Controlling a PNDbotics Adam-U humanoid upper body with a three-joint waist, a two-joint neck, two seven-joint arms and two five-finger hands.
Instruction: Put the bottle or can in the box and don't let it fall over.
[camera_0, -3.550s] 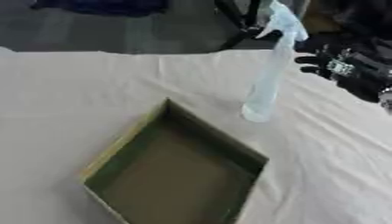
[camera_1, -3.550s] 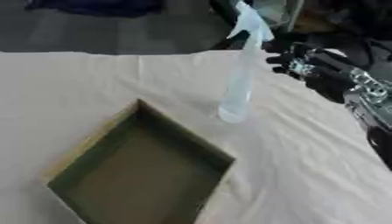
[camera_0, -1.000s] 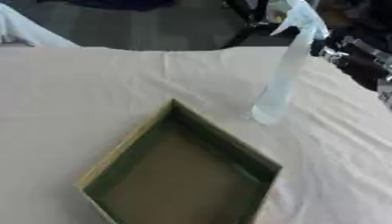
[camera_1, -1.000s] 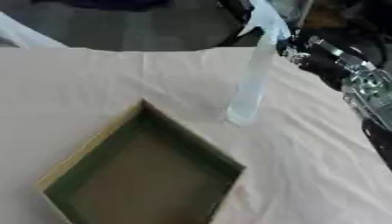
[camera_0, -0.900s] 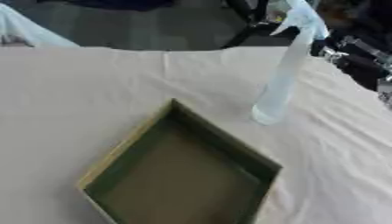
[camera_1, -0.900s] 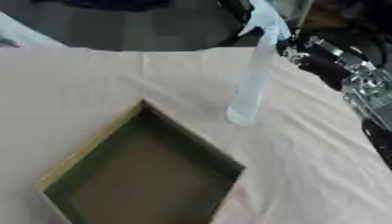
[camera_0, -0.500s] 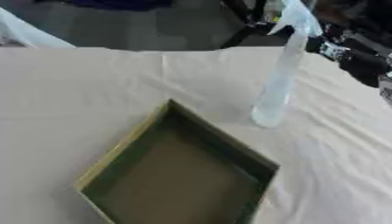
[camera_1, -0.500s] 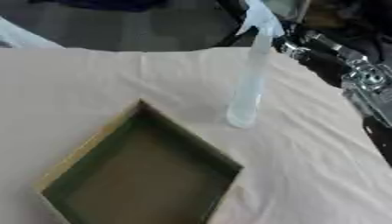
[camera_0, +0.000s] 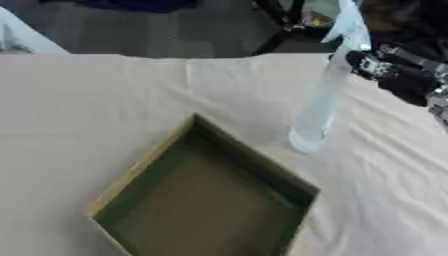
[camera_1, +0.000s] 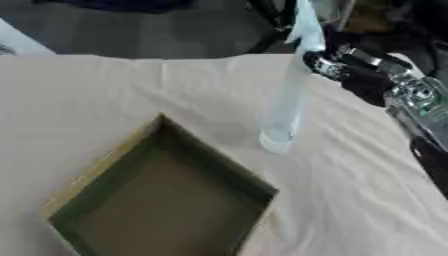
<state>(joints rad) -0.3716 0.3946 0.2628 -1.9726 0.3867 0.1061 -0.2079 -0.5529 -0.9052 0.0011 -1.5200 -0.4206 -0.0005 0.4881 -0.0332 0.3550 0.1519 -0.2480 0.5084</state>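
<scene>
1. Where the cloth-covered tabletop (camera_0: 105, 100) lies, one spray bottle (camera_0: 322, 100) stands upright just beyond one empty box (camera_0: 206, 200).
2. Only the right eye view shows more than the edge of the silver forearm (camera_1: 418, 97).
3. One robot hand (camera_1: 337, 65), the right, sits against the bottle's neck; whether its fingers hold the neck cannot be told.

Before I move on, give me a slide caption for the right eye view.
Right robot hand reaches a tall, upright spray bottle beside the empty box.
</scene>
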